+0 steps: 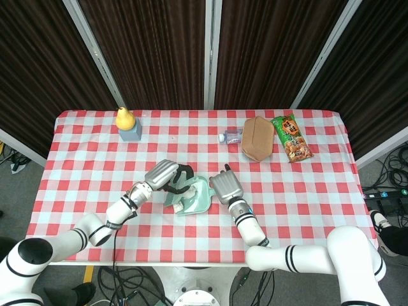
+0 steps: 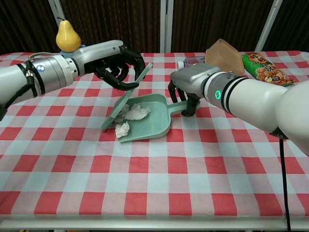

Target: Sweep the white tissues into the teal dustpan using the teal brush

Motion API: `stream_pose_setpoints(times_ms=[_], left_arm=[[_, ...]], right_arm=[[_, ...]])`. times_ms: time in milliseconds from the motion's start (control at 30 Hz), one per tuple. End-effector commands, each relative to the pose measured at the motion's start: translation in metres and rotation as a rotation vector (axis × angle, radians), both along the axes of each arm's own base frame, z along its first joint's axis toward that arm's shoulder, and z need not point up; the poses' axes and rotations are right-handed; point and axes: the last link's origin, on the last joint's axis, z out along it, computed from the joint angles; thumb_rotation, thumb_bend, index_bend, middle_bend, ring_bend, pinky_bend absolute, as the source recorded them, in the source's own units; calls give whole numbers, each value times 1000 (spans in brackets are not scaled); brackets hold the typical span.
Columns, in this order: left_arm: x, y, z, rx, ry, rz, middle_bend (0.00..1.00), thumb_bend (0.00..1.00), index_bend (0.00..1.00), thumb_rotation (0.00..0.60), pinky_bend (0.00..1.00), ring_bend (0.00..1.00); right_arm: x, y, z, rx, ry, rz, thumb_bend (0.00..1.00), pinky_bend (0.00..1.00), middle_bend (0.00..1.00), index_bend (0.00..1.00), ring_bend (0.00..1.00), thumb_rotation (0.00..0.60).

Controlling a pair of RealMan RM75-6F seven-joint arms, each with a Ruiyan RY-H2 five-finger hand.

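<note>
**Brush at pan mouth, tissues on the pan**

Left hand [image 2: 118, 65] grips teal brush [image 2: 126, 97], fingers wrapped round its handle, bristles at the open edge of the teal dustpan [image 2: 152, 123]. Right hand [image 2: 186, 89] closed on the dustpan's handle. White tissues [image 2: 135, 113]: one inside the pan, two at its lip beside the bristles. Checked tablecloth [image 2: 154, 183] beneath.
</note>
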Motion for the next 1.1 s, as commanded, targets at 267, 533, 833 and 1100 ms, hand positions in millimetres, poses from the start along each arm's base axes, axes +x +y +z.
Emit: stream_pose_setpoints(times_ms=[267,533,833,1100], left_arm=[[-2,-3,19,-4,-109,73,547,474,505,600,912,701],[-40,-4,42,131,-28,143,547,485,505,600,912,700],[-38,-30,29,183,9,177,547,498,505,600,912,700],[-14,-32,12,195,12,167,547,498,505,600,912,701]], right_arm=[[-4,-3,-1,-2,-17,-7,375,132,596,687,337,600],[-6,-6,-3,-10,-29,-27,375,127,596,687,337,600],[-6,-6,-6,-17,-27,-33,374,125,596,687,338,600],[-3,-7,-5,-33,-43,-56,375,123,602,694,350,600]])
